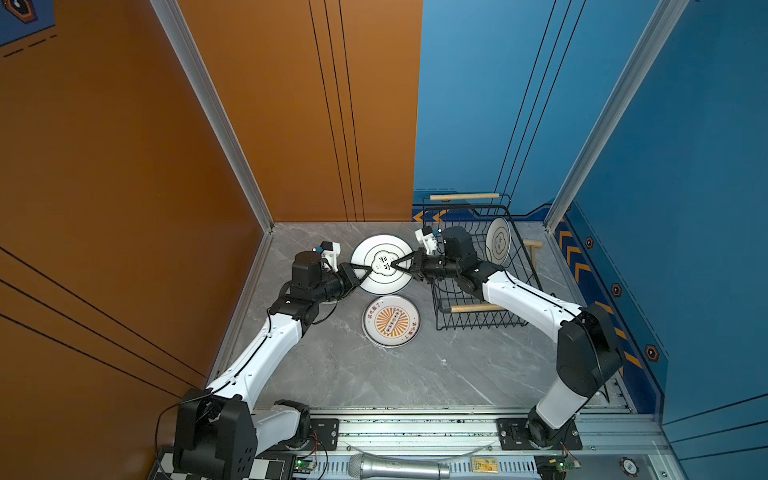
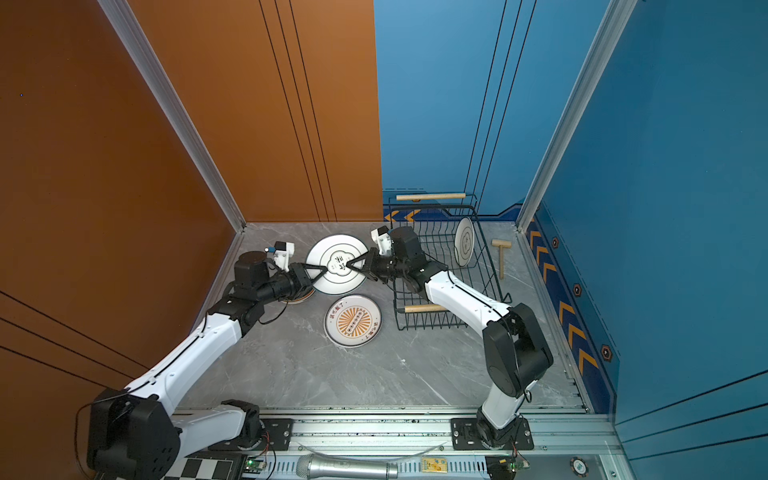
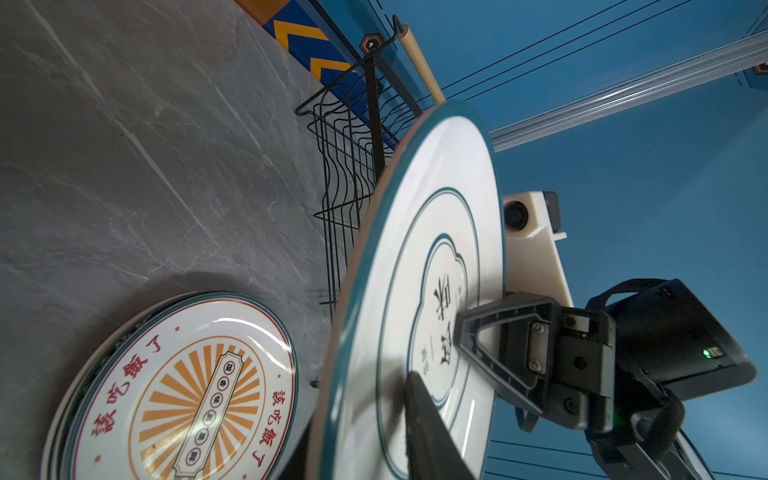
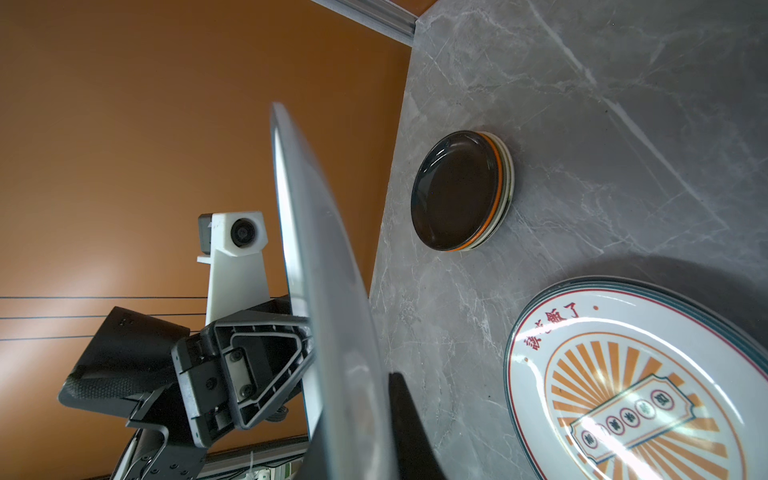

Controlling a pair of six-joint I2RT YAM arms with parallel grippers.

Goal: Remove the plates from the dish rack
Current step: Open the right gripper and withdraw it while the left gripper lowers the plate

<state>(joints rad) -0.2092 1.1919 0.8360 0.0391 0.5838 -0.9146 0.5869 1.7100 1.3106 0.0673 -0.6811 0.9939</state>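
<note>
Plate [image 1: 381, 286] printed face upward, slightly tilted

The grey marbled bench [image 1: 374, 374] bears a black wire dish rack [image 1: 478, 322], stacked white sunburst plates [image 1: 391, 321], stacked small black-topped plates [image 4: 457, 191] and a wooden T-shaped tool [image 1: 532, 251].

A grey marbled table [image 1: 415, 374] fills the floor of the booth. An orange wall [image 1: 124, 166] stands on its left side, and a blue wall [image 1: 478, 104] closes the right; the back wall is orange on the left and blue on the right. Aluminium posts [image 1: 216, 112] mark the corners. A strip of orange chevrons [image 1: 582, 266] runs along the foot of the right wall. A small wooden T-shaped piece [image 1: 532, 251] lies flat on the table near that wall. In front of the table runs a metal rail [image 1: 415, 432]. Before it, in both top views, lie a silver microphone [image 2: 345, 467], a checkered board [image 2: 203, 467], a yellow card [image 1: 484, 464] and a round chip [image 1: 628, 465].
</note>
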